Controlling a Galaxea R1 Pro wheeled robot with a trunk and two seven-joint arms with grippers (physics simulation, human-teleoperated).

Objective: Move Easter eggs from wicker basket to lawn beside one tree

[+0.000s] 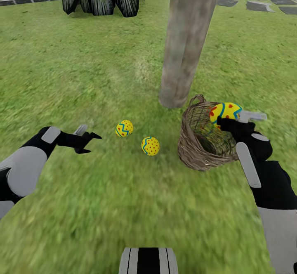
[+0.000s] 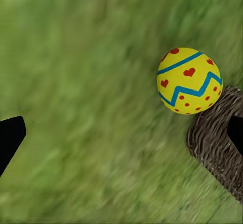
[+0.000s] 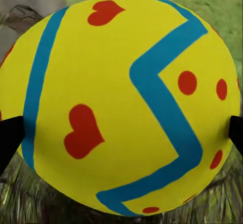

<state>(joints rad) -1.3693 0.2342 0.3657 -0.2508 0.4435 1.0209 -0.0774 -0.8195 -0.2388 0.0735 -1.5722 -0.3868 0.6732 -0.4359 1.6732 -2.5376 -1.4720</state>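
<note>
My right gripper point(image 1: 228, 119) grips the third egg point(image 1: 226, 112) over the wicker basket point(image 1: 198, 152), right of centre; my left gripper point(image 1: 84, 138) hangs open at middle left beside two eggs point(image 1: 124, 128) on the lawn point(image 1: 82, 80).

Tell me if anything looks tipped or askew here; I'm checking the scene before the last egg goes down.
The wicker basket is askew: it leans with its mouth turned toward the tree. The right gripper holds the third egg above its rim. The two eggs on the lawn look fine.

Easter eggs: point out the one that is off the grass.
The egg clamped in the right gripper above the wicker basket. The other two eggs lie on the lawn near the tree.
</note>
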